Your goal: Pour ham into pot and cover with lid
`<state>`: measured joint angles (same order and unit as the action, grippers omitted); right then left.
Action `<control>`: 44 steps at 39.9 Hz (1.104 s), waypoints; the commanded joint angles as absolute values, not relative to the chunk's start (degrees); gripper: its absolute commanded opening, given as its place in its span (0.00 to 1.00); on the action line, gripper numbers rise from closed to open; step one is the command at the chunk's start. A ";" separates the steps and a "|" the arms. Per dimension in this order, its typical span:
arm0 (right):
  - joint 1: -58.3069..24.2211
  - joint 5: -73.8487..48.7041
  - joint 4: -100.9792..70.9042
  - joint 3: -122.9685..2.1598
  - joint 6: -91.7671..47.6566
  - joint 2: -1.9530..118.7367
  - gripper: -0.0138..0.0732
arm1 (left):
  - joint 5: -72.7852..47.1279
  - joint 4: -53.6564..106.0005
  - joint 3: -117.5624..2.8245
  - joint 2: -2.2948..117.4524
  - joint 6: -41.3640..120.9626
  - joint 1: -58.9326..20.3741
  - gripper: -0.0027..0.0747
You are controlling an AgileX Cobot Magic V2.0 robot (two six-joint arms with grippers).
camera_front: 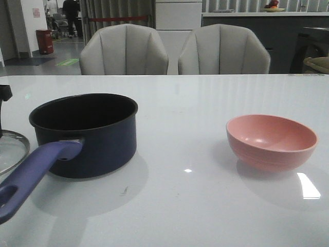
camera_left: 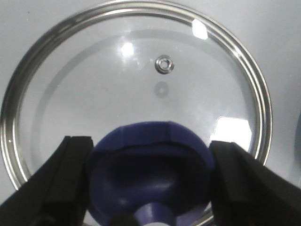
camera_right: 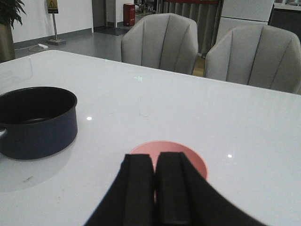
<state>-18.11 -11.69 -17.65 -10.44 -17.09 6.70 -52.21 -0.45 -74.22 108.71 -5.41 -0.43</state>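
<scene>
Left pincer [camera_left: 150,181] open, fingers [camera_left: 70,174] straddling the lid [camera_left: 141,94] knob, not clamped. Lid flat on the desk [camera_front: 195,103], near-left, just left of the pot [camera_front: 87,134]. Right pincer [camera_right: 155,188] closed and empty, hanging short of the pink bowl [camera_front: 271,140] on the right. Pot uncovered; no ham visible in bowl or pot. Judgement: pouring looks done or the ham is hidden, lid step in hand. Next: close on the knob, lift, carry right, centre over the pot rim.
</scene>
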 commanded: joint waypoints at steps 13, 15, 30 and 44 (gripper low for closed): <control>-18.18 -7.43 -18.10 -11.87 -17.32 7.33 0.34 | -55.91 -3.11 -77.28 105.54 -5.27 -0.96 0.23; -18.18 -7.43 -18.10 -11.87 -17.32 7.33 0.34 | -55.91 -3.11 -77.76 104.82 -5.27 -0.87 0.23; -18.18 -7.43 -18.10 -11.87 -17.32 7.33 0.34 | -56.31 0.93 -79.18 101.77 -4.67 2.51 0.23; -18.18 -7.43 -18.10 -11.87 -17.32 7.33 0.34 | -58.46 6.90 -85.95 97.72 -0.62 5.10 0.23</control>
<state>-18.11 -11.78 -17.65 -10.44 -17.09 6.70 -59.32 5.52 -81.70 102.42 -1.19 4.94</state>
